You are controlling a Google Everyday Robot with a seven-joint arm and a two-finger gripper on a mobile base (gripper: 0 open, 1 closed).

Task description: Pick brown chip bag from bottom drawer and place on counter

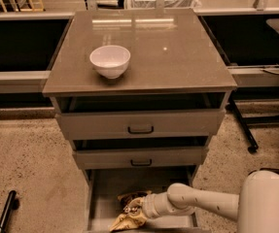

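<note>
The brown chip bag [128, 213] lies crumpled on the floor of the open bottom drawer [105, 193], brown and cream-yellow, near the drawer's front. My gripper [135, 209] reaches in from the right at the end of the white arm [202, 204] and sits right at the bag, over its right side. The counter [144, 47] is the glossy grey-brown top of the cabinet, above the two upper drawers.
A white bowl [110, 60] stands on the counter's left part. The two upper drawers [140, 124] with black handles stand slightly open above the bottom drawer. A wheeled stand leg [243, 130] is to the right, a black pole [5, 210] on the floor at the left.
</note>
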